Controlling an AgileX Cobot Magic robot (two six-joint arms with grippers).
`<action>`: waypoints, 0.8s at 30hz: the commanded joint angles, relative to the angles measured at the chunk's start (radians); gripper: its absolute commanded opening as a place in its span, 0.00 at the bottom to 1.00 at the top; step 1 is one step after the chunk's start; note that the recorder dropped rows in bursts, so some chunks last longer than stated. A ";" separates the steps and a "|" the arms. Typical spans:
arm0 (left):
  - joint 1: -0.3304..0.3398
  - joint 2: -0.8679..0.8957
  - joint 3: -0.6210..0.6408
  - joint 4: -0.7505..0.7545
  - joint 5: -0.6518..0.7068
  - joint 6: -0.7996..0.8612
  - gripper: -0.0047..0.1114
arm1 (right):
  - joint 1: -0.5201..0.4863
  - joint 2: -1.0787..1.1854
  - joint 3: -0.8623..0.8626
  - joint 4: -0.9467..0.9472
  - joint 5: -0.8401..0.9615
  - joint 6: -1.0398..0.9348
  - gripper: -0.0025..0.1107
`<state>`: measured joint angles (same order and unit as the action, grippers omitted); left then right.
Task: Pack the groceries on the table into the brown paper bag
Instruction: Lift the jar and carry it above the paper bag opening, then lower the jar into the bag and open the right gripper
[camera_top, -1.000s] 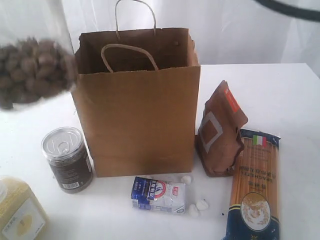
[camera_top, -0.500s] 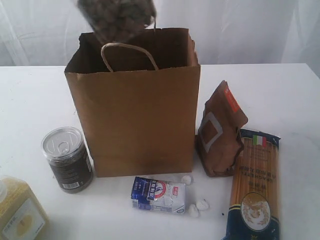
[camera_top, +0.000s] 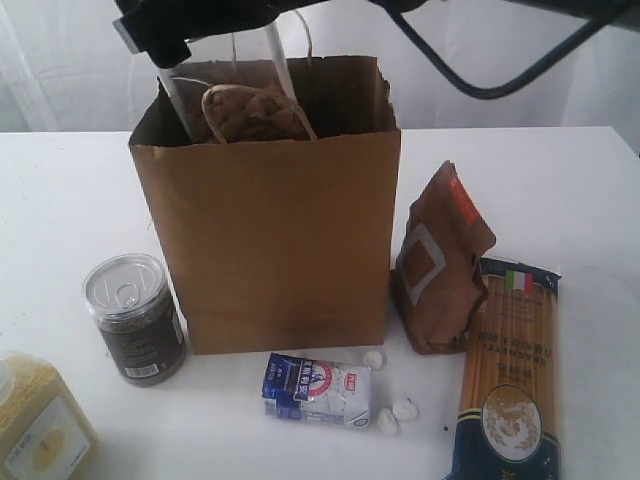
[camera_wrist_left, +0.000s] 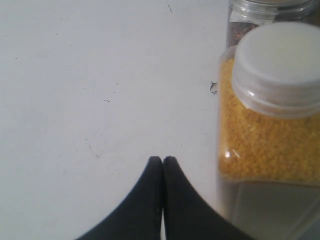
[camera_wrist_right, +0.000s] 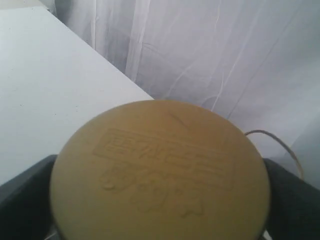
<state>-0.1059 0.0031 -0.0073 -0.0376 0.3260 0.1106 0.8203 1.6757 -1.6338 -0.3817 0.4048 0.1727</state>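
Right gripper (camera_wrist_right: 160, 205) clamped on tan-lidded clear jar (camera_top: 255, 112); the jar hangs below it, its lower end inside the brown paper bag (camera_top: 270, 240) mouth. Left gripper (camera_wrist_left: 163, 164) closed together, empty, with the yellow-grain container (camera_wrist_left: 265, 150) just beside it on the bench (camera_wrist_left: 75, 75).

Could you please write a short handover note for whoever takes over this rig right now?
Left gripper: shut, empty, above the table beside the yellow-grain container.
Right gripper: shut on the tan-lidded clear jar, at the mouth of the brown paper bag.
Done: no item visibly released yet.
To do: release the jar, then pack the container, small clear-lidded can, blue-white pouch, brown pouch with orange label, long spaghetti pack, all on the table.
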 joint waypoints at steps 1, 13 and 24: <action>0.002 -0.003 0.007 -0.007 0.007 -0.001 0.04 | -0.006 0.001 -0.005 -0.015 -0.046 0.087 0.52; 0.002 -0.003 0.007 -0.007 0.007 -0.001 0.04 | -0.006 0.010 -0.005 -0.015 0.121 0.094 0.60; 0.002 -0.003 0.007 -0.007 0.007 -0.001 0.04 | -0.004 0.011 -0.005 -0.011 0.078 0.104 0.60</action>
<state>-0.1059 0.0031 -0.0073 -0.0376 0.3260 0.1106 0.8203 1.6985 -1.6338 -0.3817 0.5208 0.2696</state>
